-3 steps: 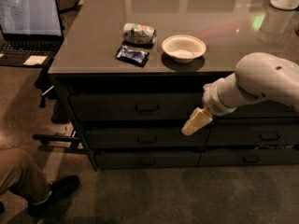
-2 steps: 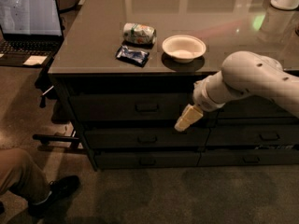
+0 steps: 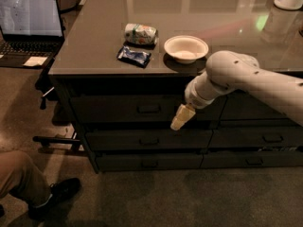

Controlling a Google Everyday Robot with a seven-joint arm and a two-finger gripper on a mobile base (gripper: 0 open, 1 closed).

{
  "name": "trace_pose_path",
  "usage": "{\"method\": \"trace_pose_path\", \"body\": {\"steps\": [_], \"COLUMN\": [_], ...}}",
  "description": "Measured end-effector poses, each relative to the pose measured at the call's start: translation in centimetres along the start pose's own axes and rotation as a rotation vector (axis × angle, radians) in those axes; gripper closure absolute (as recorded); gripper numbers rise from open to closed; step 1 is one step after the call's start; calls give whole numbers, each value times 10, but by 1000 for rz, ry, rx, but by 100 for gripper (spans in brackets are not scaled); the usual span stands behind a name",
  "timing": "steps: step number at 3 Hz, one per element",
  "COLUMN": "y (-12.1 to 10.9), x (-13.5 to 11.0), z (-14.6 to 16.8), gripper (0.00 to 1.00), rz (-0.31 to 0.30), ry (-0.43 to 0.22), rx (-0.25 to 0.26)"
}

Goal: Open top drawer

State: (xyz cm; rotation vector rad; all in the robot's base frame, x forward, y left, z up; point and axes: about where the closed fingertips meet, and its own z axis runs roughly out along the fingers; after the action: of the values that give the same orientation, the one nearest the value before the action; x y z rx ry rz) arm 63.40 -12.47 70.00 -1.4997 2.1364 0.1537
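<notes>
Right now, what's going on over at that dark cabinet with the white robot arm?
A white robot arm reaches across the front of the dark grey cabinet. Its cream-coloured gripper hangs in front of the wide dark grey top drawer, to the right of its small bar handle and a bit lower, not on it. The drawer looks shut. On the countertop sit a white round bowl, a can lying on its side and a dark blue packet, all untouched.

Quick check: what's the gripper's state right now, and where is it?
Gripper: open or closed cannot be told. It hangs in front of the top drawer, at its lower edge, to the right of the handle and apart from it.
</notes>
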Motion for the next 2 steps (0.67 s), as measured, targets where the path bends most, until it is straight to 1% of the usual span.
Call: {"method": "trace_pose_path", "body": {"steps": [1, 2], "y": [-4, -6], "x": [3, 7], "z": [20, 33], "gripper": [0, 0], "rz": [-12, -21], "ry": [20, 19], "rx": [-29, -44]}}
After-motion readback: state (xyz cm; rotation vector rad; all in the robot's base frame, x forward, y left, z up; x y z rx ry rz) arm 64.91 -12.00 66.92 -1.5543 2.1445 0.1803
